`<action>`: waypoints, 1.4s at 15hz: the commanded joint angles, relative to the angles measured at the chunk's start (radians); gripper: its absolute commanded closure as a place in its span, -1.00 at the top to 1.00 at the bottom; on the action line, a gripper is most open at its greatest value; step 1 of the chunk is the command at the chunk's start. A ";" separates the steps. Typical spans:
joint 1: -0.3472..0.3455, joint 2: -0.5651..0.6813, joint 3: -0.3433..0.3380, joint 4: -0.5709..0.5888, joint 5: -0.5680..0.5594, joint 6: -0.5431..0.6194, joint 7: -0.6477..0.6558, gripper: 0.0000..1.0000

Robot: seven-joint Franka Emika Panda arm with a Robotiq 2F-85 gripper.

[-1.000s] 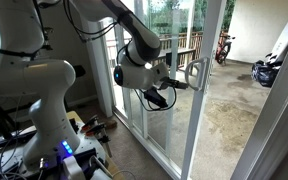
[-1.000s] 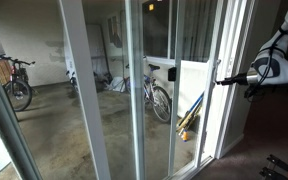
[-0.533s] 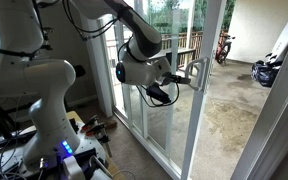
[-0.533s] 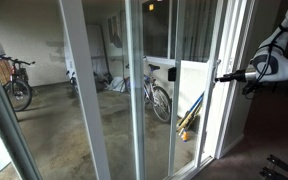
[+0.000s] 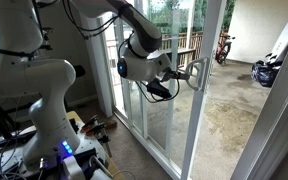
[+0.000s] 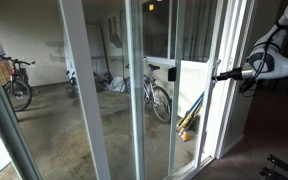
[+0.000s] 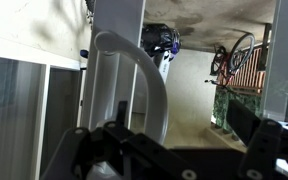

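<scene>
**A:** Where is the door handle sitting?

**B:** The door handle (image 5: pixel 196 75) is standing upright on the white frame of the sliding door (image 5: pixel 206 125), about halfway up. In the wrist view it is showing as a pale curved loop (image 7: pixel 134 65) rising against the frame.

**A:** And what is the gripper doing?

**B:** The gripper (image 5: pixel 184 78) is reaching level towards the handle from the room side and is sitting right at it. In an exterior view its tip (image 6: pixel 222 76) is meeting the frame's edge. Its fingers (image 7: pixel 94 150) are standing wide apart, and the loop is rising just beyond them. I cannot tell whether anything is touching.

**A:** What is lying around it?

**B:** Beyond the glass, a bicycle (image 6: pixel 159 98) is leaning close to the door. Another bicycle (image 5: pixel 267 70) is parked well apart on the concrete floor (image 5: pixel 224 125).
</scene>
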 commanded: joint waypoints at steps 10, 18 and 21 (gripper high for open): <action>-0.003 -0.001 0.046 0.070 0.000 0.134 0.024 1.00; 0.040 0.038 0.044 0.078 0.000 0.141 0.054 1.00; 0.058 0.049 0.042 0.076 0.000 0.143 0.061 1.00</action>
